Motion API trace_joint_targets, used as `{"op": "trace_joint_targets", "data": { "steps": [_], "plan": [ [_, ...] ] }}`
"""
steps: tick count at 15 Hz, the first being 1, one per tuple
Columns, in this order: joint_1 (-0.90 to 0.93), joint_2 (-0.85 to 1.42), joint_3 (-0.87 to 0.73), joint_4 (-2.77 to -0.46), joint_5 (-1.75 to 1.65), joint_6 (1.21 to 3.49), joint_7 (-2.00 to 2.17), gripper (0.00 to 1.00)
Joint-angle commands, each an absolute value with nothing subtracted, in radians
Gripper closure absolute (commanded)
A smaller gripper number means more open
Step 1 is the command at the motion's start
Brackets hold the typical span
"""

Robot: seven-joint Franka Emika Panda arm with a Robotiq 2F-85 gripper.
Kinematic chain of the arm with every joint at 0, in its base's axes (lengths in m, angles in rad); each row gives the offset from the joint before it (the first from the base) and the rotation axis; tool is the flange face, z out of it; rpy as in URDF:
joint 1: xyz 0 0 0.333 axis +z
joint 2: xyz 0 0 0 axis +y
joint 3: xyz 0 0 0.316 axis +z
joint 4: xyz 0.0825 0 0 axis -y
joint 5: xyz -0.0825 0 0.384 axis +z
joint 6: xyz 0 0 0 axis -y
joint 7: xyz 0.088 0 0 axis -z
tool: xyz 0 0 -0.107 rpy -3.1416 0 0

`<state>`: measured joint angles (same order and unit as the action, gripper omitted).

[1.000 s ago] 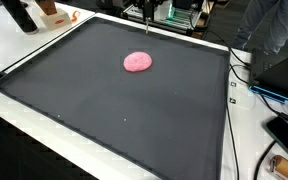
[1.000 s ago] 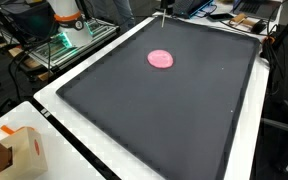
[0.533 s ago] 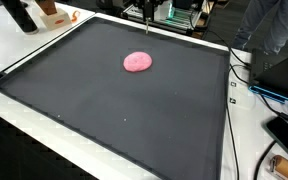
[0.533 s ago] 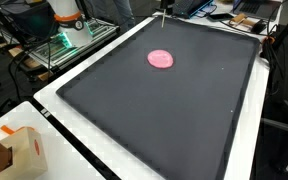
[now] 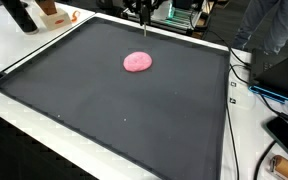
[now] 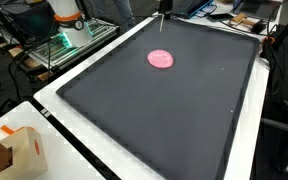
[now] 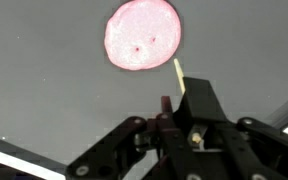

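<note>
Both exterior views sit up high and well back from the bench [image 5: 24,45]. They look down at an angle across the black mat [image 5: 114,110], each from a different corner. The wrist view is way closer, staring almost straight down, with the hand [image 7: 167,115] poking in at the bottom edge. All three catch the pink disc [image 5: 137,62] on the mat.

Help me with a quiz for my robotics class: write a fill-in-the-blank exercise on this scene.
1. The round blob lying on the dark mat is ____ in colour.
2. The gripper is shut on a thin, pale ____.
3. The number of blobs on the mat is ____.
Missing words: pink; stick; one.
</note>
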<state>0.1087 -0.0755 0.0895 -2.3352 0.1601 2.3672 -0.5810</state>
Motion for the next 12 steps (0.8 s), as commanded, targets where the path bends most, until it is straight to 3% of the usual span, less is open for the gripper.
{"op": "trace_joint_targets", "data": {
  "steps": [1, 12],
  "plan": [
    [0.109, -0.040, 0.063, -2.338, 0.261, 2.338, -0.676, 0.94],
    [0.069, 0.035, 0.063, -2.369, 0.295, 2.388, -0.779, 0.94]
  ]
}}
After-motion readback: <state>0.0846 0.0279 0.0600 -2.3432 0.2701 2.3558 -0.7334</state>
